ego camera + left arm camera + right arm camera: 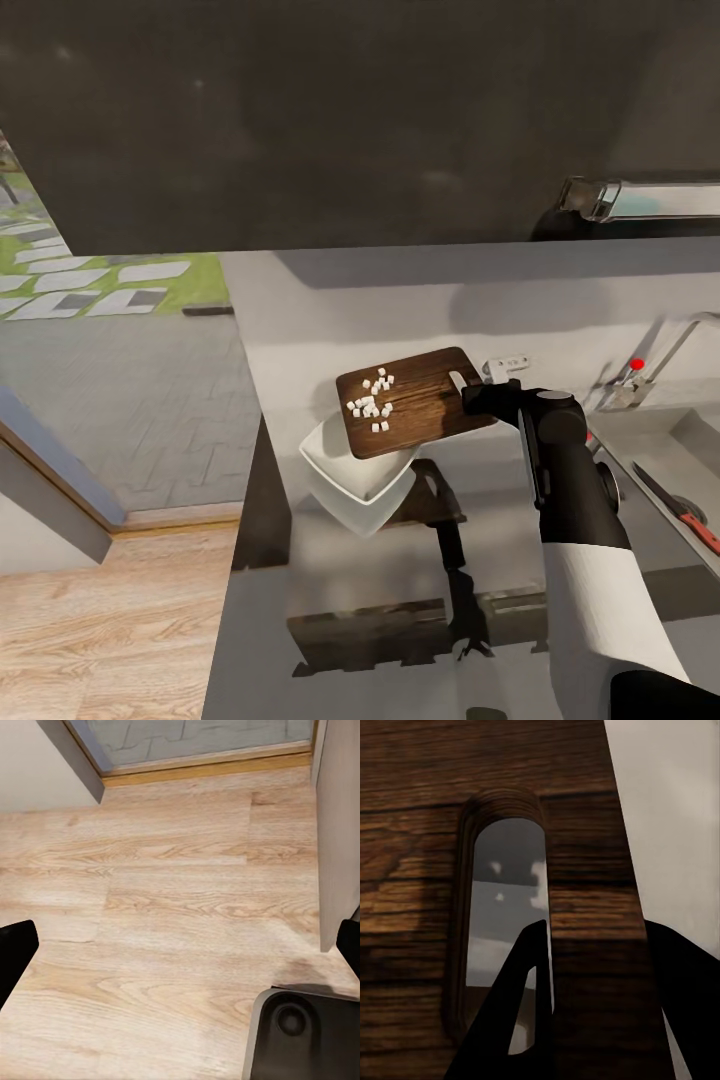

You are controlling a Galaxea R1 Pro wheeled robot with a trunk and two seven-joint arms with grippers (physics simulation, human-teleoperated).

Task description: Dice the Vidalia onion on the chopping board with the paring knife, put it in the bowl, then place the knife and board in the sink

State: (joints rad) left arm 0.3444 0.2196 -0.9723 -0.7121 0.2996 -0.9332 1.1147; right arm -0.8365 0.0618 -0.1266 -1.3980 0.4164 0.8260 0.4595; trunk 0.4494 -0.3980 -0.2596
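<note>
Many onion dice (371, 402) are sitting loose as right gripper (478, 392), fingers clamped on chopping board (415, 400), is tilting it over bowl (360, 485); dice risk scattering onto bench (300, 330). Left fingers (13, 952) apart.

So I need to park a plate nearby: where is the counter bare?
Bare countertop runs nearer the robot, below the bowl. It is crowded where board, bowl and right gripper meet.
</note>
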